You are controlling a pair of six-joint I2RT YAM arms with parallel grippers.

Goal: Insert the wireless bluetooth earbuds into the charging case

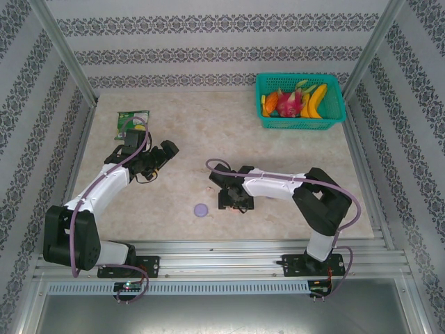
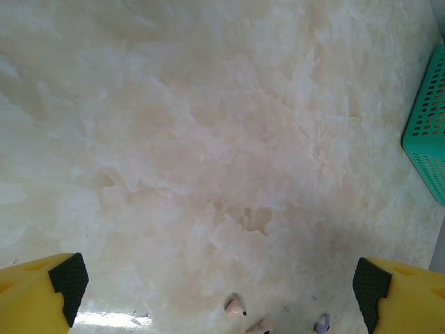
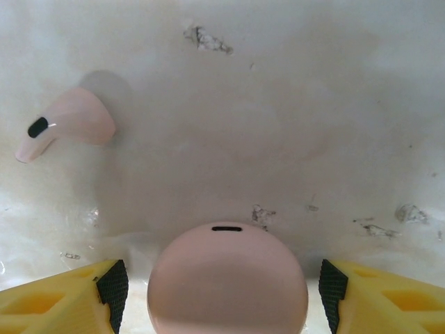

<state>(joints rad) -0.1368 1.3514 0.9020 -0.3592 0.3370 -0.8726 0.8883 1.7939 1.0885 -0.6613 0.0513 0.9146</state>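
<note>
A round pale pink charging case (image 3: pixel 227 282), lid shut, lies on the table between the fingers of my right gripper (image 3: pixel 224 292). The jaws stand open, with a small gap on each side of the case. One pale pink earbud (image 3: pixel 66 125) lies on the table beyond the case, to the left. My left gripper (image 2: pixel 219 282) is open and holds nothing. Just under it lie two pale pink earbuds (image 2: pixel 235 306) (image 2: pixel 263 325) and a pale purple earbud (image 2: pixel 322 322). A round purple case (image 1: pixel 201 209) lies left of my right gripper (image 1: pixel 233 200). My left gripper (image 1: pixel 164 154) hovers over the table's left half.
A green basket (image 1: pixel 338 111) of toy fruit stands at the back right; its corner (image 2: pixel 425 132) shows in the left wrist view. A green packet (image 1: pixel 132 122) lies at the back left, behind the left arm. Metal rails border the table.
</note>
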